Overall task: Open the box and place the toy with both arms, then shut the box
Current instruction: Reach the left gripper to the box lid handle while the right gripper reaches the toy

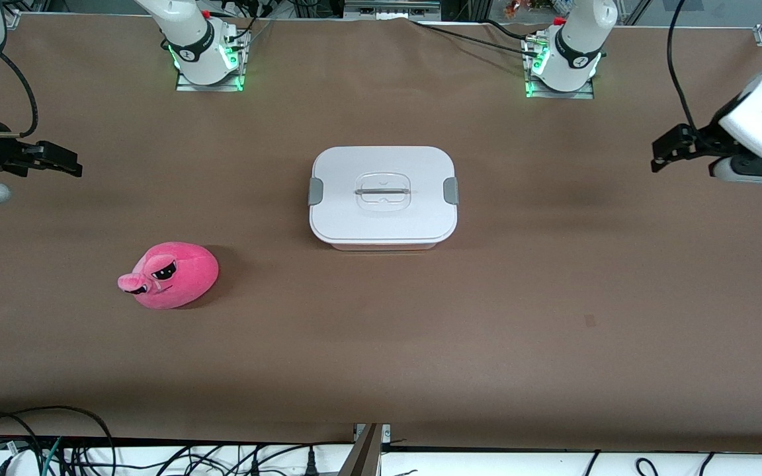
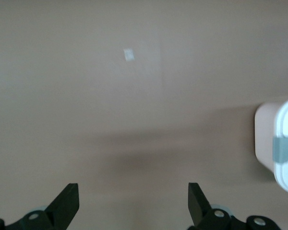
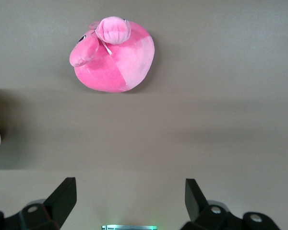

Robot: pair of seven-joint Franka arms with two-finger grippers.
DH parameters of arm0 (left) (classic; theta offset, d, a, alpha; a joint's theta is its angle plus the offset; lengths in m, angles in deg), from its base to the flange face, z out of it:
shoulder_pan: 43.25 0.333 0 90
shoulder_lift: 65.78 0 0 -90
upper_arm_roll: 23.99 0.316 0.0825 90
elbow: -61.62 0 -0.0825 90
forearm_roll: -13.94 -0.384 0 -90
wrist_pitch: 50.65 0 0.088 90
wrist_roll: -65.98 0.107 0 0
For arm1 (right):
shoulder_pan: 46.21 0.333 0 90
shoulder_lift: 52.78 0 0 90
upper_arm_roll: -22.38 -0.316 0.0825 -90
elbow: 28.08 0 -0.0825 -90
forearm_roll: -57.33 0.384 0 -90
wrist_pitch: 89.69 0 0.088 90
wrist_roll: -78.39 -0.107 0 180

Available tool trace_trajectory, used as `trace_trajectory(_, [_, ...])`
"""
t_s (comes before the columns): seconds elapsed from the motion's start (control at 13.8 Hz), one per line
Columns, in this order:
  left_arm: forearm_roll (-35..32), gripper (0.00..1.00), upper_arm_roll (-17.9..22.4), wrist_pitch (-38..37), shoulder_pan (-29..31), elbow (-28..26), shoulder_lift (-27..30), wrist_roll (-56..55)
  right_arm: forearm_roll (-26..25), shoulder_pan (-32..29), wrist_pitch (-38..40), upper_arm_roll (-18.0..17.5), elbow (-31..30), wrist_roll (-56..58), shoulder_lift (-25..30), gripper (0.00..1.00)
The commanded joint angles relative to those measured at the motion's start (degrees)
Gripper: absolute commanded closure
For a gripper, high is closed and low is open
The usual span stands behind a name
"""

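The box stands in the middle of the brown table with its white lid on and a grey clip at each end. One end of the box shows in the left wrist view. The pink plush toy lies nearer the front camera than the box, toward the right arm's end, and also shows in the right wrist view. My left gripper hovers open and empty over bare table at the left arm's end. My right gripper hovers open and empty at the right arm's end.
Both arm bases stand at the table's back edge with green lights. Cables hang below the table's front edge. A small dark mark is on the tabletop toward the left arm's end.
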Motion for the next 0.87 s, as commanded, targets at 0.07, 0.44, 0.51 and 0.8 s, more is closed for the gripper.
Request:
trace_trajectory(0.07, [1.1, 0.00, -5.6, -7.3, -0.8, 1.4, -2.7, 0.1, -0.8, -0.6, 0.3, -0.5, 1.2, -0.4, -0.8, 0.00])
trace_trajectory(0.44, [1.1, 0.00, -15.8, -10.9, -3.4, 2.0, -6.2, 1.8, -2.6, -0.6, -1.7, -0.5, 1.1, 0.7, -7.3, 0.00])
trace_trajectory(0.51, [0.9, 0.00, -17.6, -10.5, -5.2, 3.3, -9.0, 2.1, -2.4, -0.5, -2.5, -0.5, 1.1, 2.0, -8.6, 0.00])
trace_trajectory(0.8, [1.0, 0.00, -18.6, -9.2, -16.3, 12.5, -21.1, 1.6, -1.5, -0.3, -10.5, -0.7, 0.1, 9.3, -13.6, 0.00])
